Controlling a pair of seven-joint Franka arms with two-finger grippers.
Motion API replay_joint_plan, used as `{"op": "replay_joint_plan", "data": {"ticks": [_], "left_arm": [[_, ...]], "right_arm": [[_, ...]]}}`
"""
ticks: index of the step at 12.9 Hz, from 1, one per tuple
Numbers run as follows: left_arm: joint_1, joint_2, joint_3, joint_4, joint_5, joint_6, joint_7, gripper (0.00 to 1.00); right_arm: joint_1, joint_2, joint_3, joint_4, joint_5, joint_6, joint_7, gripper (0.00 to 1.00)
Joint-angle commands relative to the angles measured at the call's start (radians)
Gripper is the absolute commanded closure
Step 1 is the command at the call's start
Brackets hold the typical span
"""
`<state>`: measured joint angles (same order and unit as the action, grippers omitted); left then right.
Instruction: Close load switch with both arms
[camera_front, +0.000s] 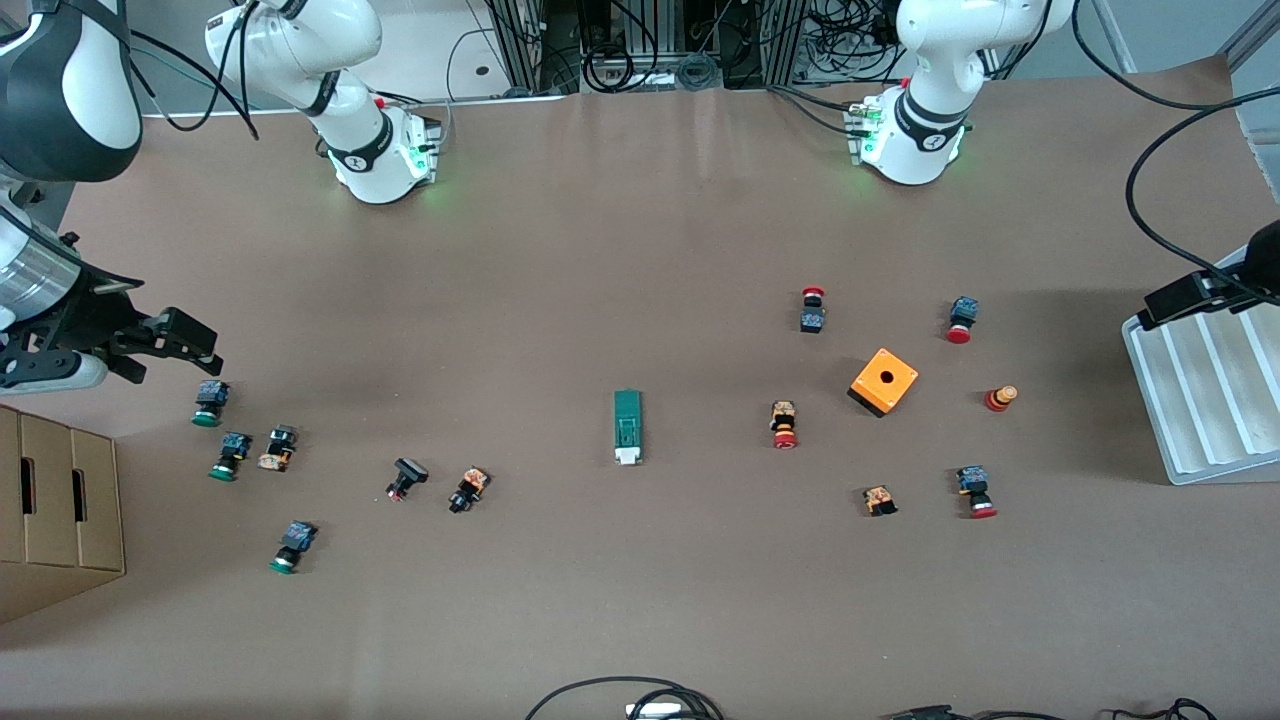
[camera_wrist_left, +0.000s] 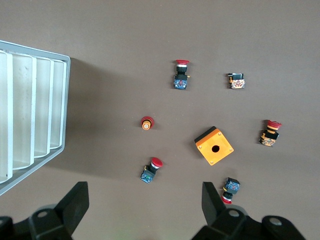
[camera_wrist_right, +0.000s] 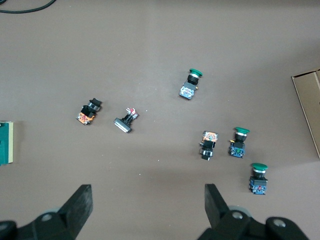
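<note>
Load switch lies mid-table in the front view, long axis running toward the camera, white tab at the nearer end; orange box (hole up) sits toward the left arm's end. Left wrist view: left gripper spread, empty, above bare table, slotted tray off to the left. Right wrist view: right gripper spread, empty.
</note>
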<state>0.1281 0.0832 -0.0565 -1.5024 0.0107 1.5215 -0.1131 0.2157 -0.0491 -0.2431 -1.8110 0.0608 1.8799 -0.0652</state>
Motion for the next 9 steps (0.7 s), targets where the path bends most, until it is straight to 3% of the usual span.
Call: {"op": "replay_joint_plan", "data": {"ticks": [1, 9], "left_arm": [[0.013, 0.003, -0.006, 0.013, 0.005, 0.002, 0.018, 0.00], [0.010, 0.009, -0.008, 0.014, 0.002, 0.003, 0.018, 0.00]], "right_arm": [[0.002, 0.012, -0.001, 0.019, -0.019, 0.005, 0.001, 0.00], [0.002, 0.012, -0.001, 0.021, -0.019, 0.005, 0.001, 0.00]]}}
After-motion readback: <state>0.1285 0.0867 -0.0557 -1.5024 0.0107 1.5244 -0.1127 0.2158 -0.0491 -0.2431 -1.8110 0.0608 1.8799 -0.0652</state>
